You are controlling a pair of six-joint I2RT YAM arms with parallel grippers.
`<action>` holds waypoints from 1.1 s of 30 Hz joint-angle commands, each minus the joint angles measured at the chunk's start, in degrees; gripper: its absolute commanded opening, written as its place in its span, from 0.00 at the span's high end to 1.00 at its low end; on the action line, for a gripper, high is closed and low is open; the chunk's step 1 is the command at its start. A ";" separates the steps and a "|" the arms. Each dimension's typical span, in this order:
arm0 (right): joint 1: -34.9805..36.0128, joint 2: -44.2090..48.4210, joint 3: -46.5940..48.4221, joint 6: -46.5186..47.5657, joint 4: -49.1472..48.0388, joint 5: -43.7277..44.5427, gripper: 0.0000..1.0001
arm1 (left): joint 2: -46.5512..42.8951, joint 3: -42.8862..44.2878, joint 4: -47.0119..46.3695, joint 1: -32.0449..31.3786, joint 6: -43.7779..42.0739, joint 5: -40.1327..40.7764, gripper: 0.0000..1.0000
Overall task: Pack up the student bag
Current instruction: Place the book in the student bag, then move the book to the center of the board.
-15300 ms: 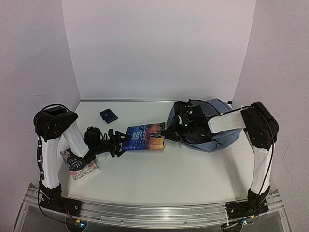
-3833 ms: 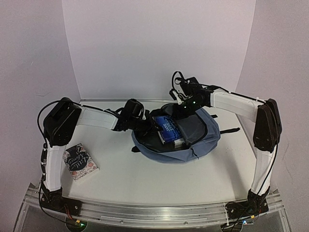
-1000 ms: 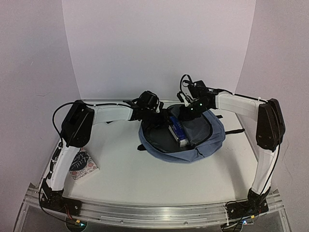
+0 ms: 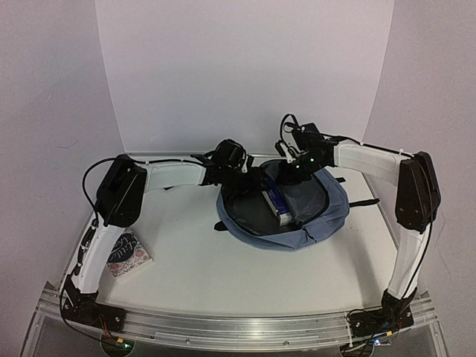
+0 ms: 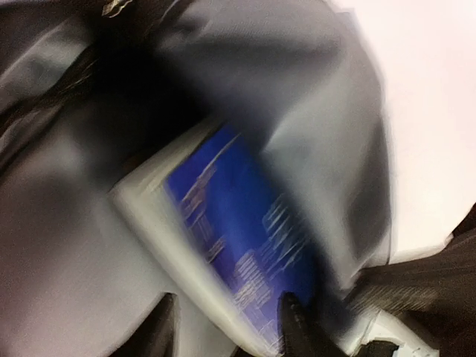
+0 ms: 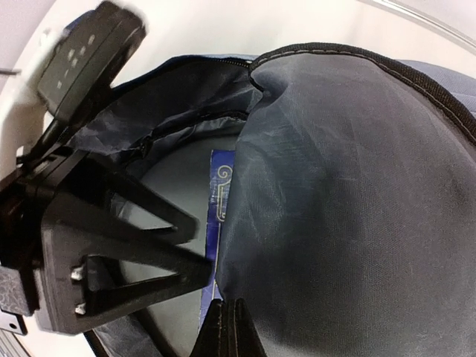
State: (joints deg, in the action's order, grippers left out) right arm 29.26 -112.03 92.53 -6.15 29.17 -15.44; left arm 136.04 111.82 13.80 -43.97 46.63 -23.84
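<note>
Left gripper [image 5: 227,331] first: it's at the far-left lip of the bag's mouth with the jaws parted. One fingertip stands on each side of the end of the blue book [image 5: 245,238]. That wrist view is smeared, so I can't tell whether a pad is brushing the cover.

Right gripper [image 6: 223,321] is pinched tight on the grey lining of the top flap and holds it up so the mouth gapes.

The bag [image 4: 320,216] lies on the table [image 4: 223,282], right of centre and toward the far wall, with its opening facing up and left. The book sits slanted inside it, one end tucked under the lifted flap.

I read this as the let-go. The jaws should be wide enough that neither pad drags the book. Then I'd draw the left arm back out to the left along the line of the fingers, staying clear of the loose lining and the zipper edge.

The right hand should hold the flap up until the left is clear, without pulling higher, or the whole bag may slide.

The patterned book [image 4: 125,253] waits near-left by the left arm's base, not yet packed.
</note>
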 commanded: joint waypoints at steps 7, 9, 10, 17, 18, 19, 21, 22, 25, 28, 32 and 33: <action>-0.95 -0.84 -1.43 1.93 -0.88 2.15 0.90 | -25.15 -20.29 7.21 1.13 -2.40 16.52 0.13; -0.94 -0.53 -1.56 2.01 -0.91 1.77 0.77 | -28.62 -24.95 7.89 2.58 -0.76 17.82 0.07; -0.95 -0.21 -1.70 2.13 -0.88 1.56 0.71 | -30.26 -27.30 7.95 3.48 -0.03 18.55 0.05; -0.94 2.21 -2.47 2.72 -0.79 -0.31 0.29 | -41.96 -41.00 12.91 9.35 5.89 27.35 0.00; -0.94 2.43 -2.59 2.76 -0.79 -0.43 0.26 | -43.28 -42.01 15.03 9.71 6.98 29.73 0.00; -0.94 2.60 -2.73 2.83 -0.80 -0.54 0.24 | -44.63 -43.08 17.05 10.02 7.90 31.74 0.00; -0.91 2.82 -2.87 2.85 -0.79 -0.64 0.19 | -47.40 -45.46 20.25 10.36 10.87 35.22 0.00; -0.89 2.86 -2.93 2.82 -0.79 -0.77 0.17 | -48.80 -46.43 22.12 10.49 12.68 36.42 0.00; -0.87 2.71 -2.93 2.72 -0.79 -1.13 0.11 | -51.12 -49.67 27.22 11.18 18.39 39.29 0.00; -0.90 2.35 -2.77 2.55 -0.81 -1.35 0.08 | -53.54 -53.74 30.20 11.73 23.35 40.42 0.00; -0.86 2.17 -2.53 2.49 -0.79 -1.56 0.08 | -56.12 -58.14 33.32 13.64 29.08 40.88 0.00; -0.88 2.19 -2.53 2.54 -0.79 -1.53 0.08 | -56.63 -58.95 34.04 14.32 30.33 40.90 0.00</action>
State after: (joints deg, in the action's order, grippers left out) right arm 28.62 -112.05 89.97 -3.45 28.27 -16.68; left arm 82.26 55.74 41.86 -31.74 68.79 13.95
